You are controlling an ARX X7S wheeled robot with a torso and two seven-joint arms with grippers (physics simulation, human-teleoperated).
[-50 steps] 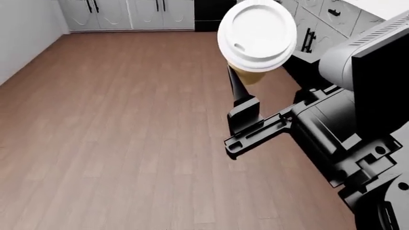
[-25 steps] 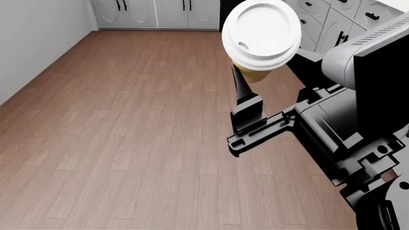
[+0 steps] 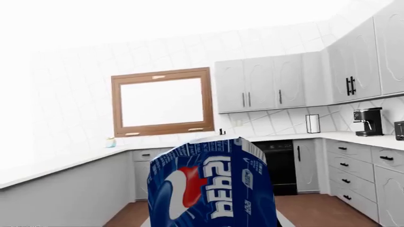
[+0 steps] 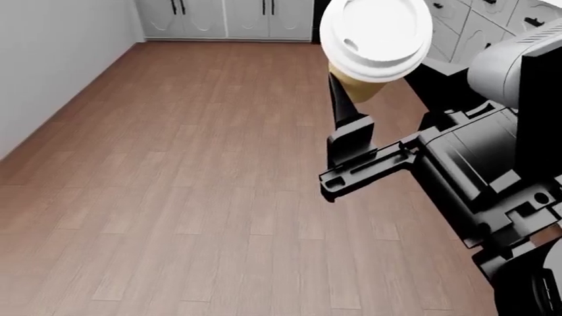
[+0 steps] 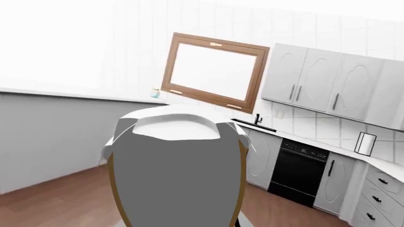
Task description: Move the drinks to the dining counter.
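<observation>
I read one brand only: the blue soda can point(image 3: 211, 189) carried white letters, mirrored, spelling "pepsi" beside its red-white-blue round logo point(image 3: 183, 191). Smaller print there was illegible.

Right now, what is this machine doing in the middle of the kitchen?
It is carrying two drinks. The right gripper holds a tan paper coffee cup with a white lid, raised above the wooden floor. The left wrist camera shows a blue soda can, apparently gripped in that arm, though the left gripper itself is not visible. White cabinets and a black oven lie ahead. A long white-topped counter is in view on the left, but neither drink is set down.
</observation>
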